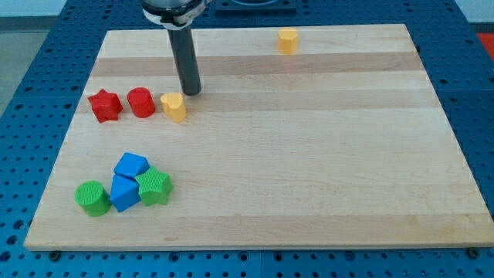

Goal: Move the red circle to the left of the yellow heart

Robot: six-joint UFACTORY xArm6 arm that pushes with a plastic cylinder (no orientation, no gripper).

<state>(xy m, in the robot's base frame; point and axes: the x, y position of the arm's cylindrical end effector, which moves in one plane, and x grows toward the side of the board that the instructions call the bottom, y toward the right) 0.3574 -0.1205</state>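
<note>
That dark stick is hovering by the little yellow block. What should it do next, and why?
Probably nothing more than backing away. The red circle already sits just to the view's left of the yellow heart, with the red star beyond it. My tip stands just above and right of the heart, so pushing further risks knocking it.

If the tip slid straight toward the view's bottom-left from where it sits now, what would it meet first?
Probably the yellow heart: my tip sits just up and right of it, close by. The red circle lies beyond, to the heart's left. Depth from one view is uncertain.
</note>
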